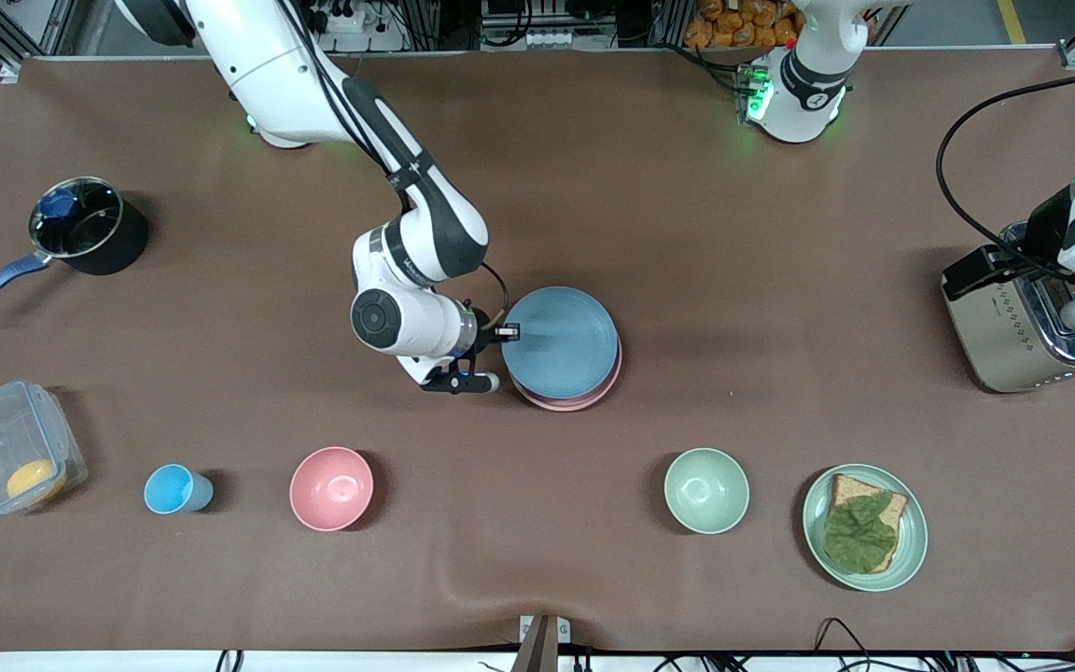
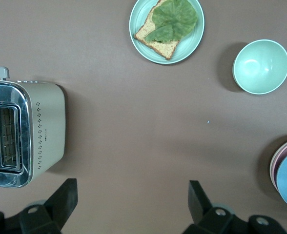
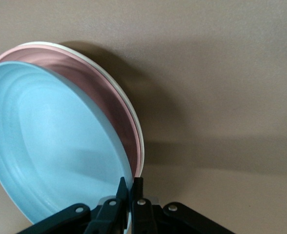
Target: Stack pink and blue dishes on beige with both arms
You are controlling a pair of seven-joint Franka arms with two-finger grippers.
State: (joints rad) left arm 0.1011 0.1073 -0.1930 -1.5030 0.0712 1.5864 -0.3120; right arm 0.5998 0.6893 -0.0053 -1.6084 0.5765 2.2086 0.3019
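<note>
Right claw [image 1: 503, 330] is clamped on the rim of the blue plate [image 1: 560, 342], at the edge toward the right arm's end of the worktop [image 1: 687, 205]. The blue plate sits tilted over the pink plate [image 3: 102, 92], which lies on the beige plate [image 3: 133, 114]; whether the blue plate's lower edge touches the pink one is not clear. The stack stands mid-worktop. Left claw [image 2: 133, 202] hangs with fingers spread wide, empty, near the toaster [image 2: 24, 131]; that arm waits.
</note>
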